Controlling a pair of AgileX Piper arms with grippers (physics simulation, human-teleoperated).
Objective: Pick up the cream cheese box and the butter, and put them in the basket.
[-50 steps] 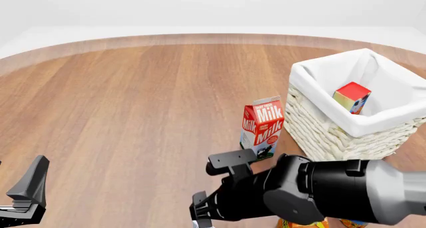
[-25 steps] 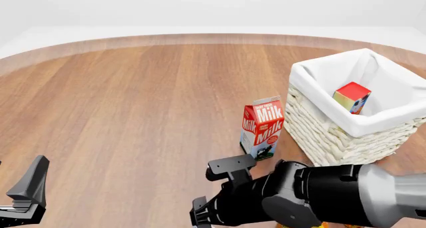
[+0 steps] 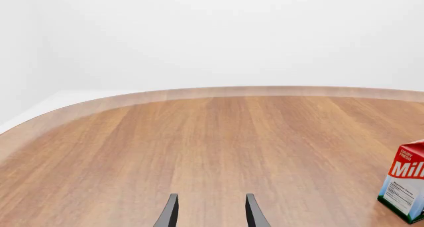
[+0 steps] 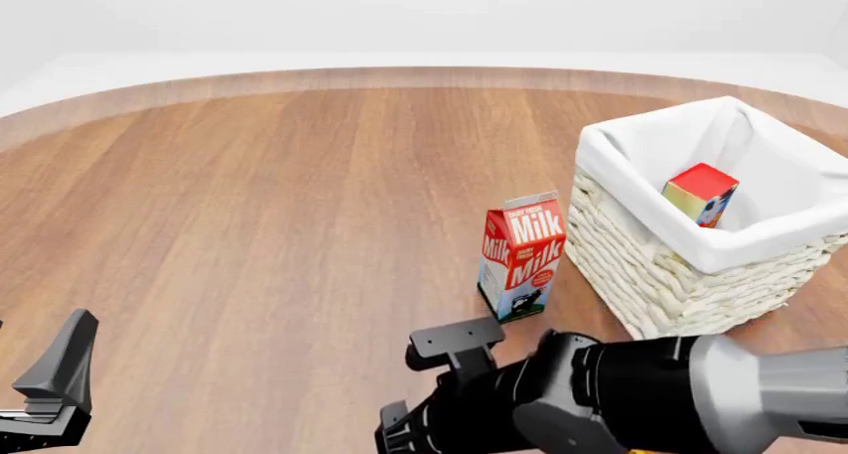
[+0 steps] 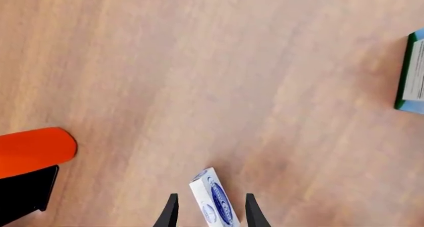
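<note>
White wicker basket [image 4: 662, 275] holds butter [image 4: 700, 194]; both jaws open, cream cheese box [image 5: 213, 201] between right pair.

Warm wood-grain desk [image 4: 292, 196], smooth with a soft satin sheen. The basket [image 4: 649, 265] shows rough white woven wicker under a matt white cloth lining. The milk carton [image 4: 521, 255] looks like printed, faintly glossy card. The cream cheese box [image 5: 213, 203] is smooth white card. The right claw [image 5: 208, 212] has matt black plastic-looking fingers; its arm [image 4: 636, 399] is glossy black and grey.
</note>
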